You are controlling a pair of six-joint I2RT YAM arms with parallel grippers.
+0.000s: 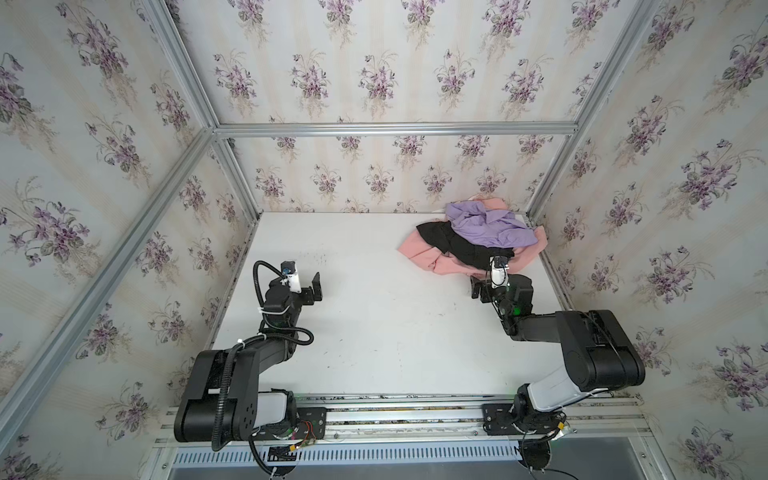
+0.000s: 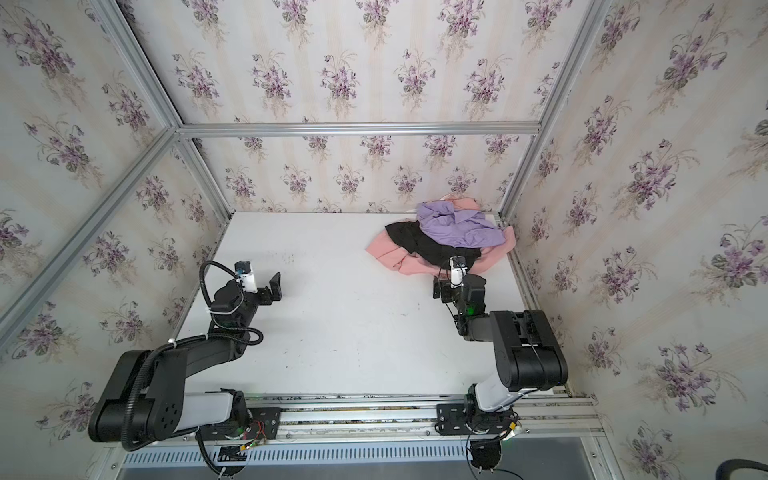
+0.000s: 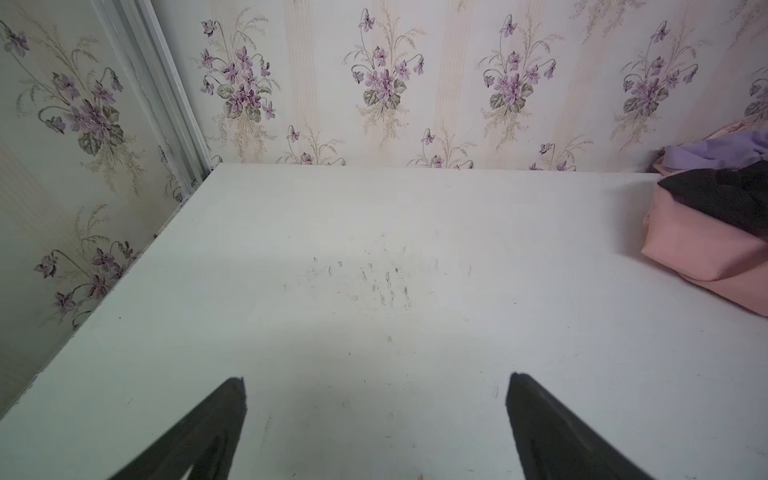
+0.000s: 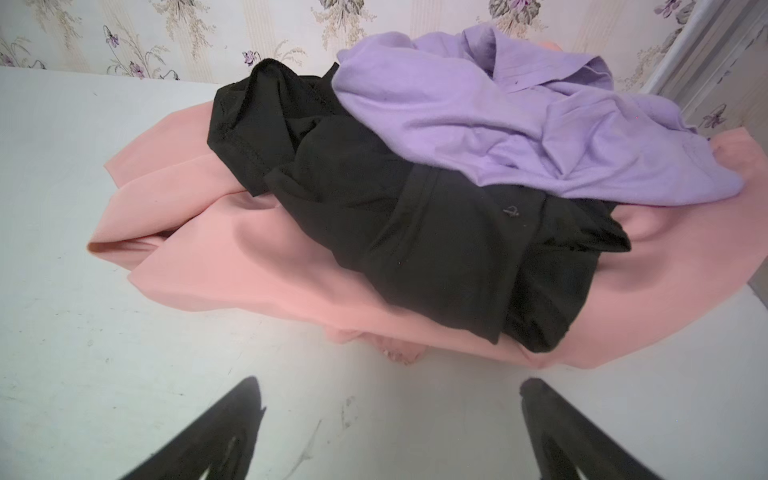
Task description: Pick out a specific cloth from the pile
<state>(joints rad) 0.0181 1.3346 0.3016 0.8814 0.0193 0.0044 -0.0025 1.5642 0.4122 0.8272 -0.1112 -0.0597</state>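
The pile [image 1: 473, 239] lies at the back right corner of the white table [image 1: 374, 324]. In it the black cloth [image 1: 455, 245] [image 4: 415, 216] lies across a salmon pink cloth [image 1: 417, 249] [image 4: 249, 257], with a lilac cloth [image 1: 490, 226] [image 4: 519, 120] heaped over its far side. My right gripper [image 1: 495, 286] [image 4: 391, 381] is open and empty over bare table, just short of the pile's near edge. My left gripper [image 1: 296, 286] [image 3: 377, 378] is open and empty at the left, well away from the pile. The left wrist view catches the black cloth [image 3: 723, 195] at its edge.
Flowered walls close the table in at the back, left and right, with aluminium posts [image 1: 544, 195] in the corners. The pile touches the back wall and lies close to the right wall. A metal rail [image 1: 395, 409] with both arm bases runs along the front edge.
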